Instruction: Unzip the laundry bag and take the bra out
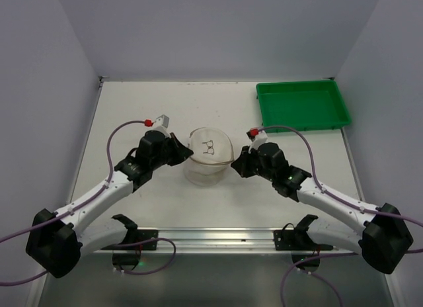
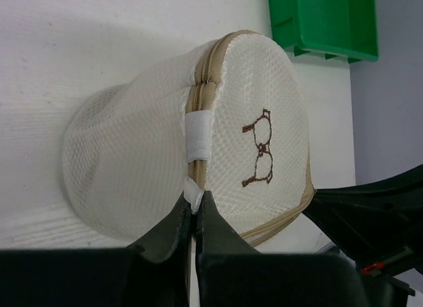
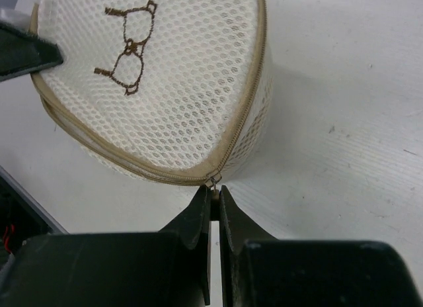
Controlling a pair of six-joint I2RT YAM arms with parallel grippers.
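Observation:
The laundry bag (image 1: 208,155) is a cream mesh pouch with a tan zip round its rim and a brown line drawing on its top face, standing mid-table between both arms. My left gripper (image 2: 195,204) is shut on a small white fabric tab (image 2: 193,193) at the rim's left side, just below a white band (image 2: 197,135) across the zip. My right gripper (image 3: 215,191) is shut on the metal zip pull (image 3: 213,182) at the right side of the bag (image 3: 178,75). The zip looks partly open along the front rim between my grippers. The bra is hidden.
A green rectangular tray (image 1: 302,104) sits at the back right, beyond the bag. White walls close the table on the left, back and right. The arms' mounting rail (image 1: 218,237) runs along the near edge.

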